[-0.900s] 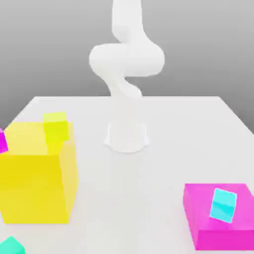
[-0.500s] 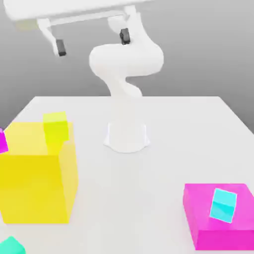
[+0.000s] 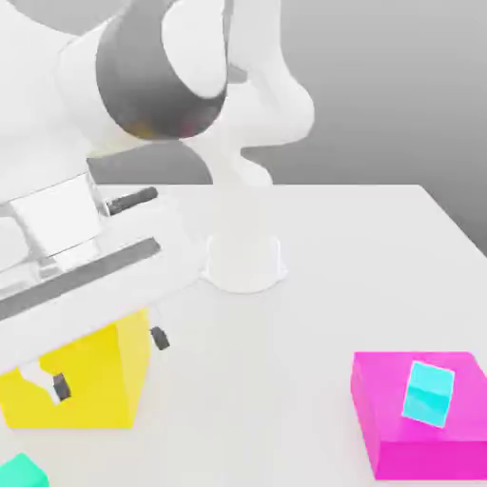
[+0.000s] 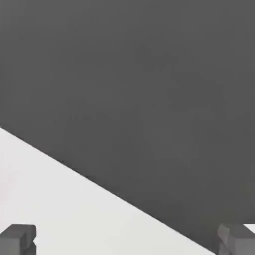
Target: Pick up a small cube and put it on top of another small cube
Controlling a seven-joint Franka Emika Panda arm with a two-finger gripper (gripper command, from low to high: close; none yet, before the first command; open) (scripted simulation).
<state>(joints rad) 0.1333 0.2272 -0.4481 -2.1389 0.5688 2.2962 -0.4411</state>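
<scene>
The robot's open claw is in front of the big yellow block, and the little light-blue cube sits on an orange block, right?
Not quite. The block under the little light-blue cube is pink, not orange; the exterior view shows this at its lower right. The rest holds: the gripper is open, with its fingers wide apart, in front of the big yellow block.

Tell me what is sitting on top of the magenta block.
A light cyan small cube rests tilted on the magenta block, which lies flat on the white table. Nothing else is on it. Whatever lies under the cube's footprint is covered.
</scene>
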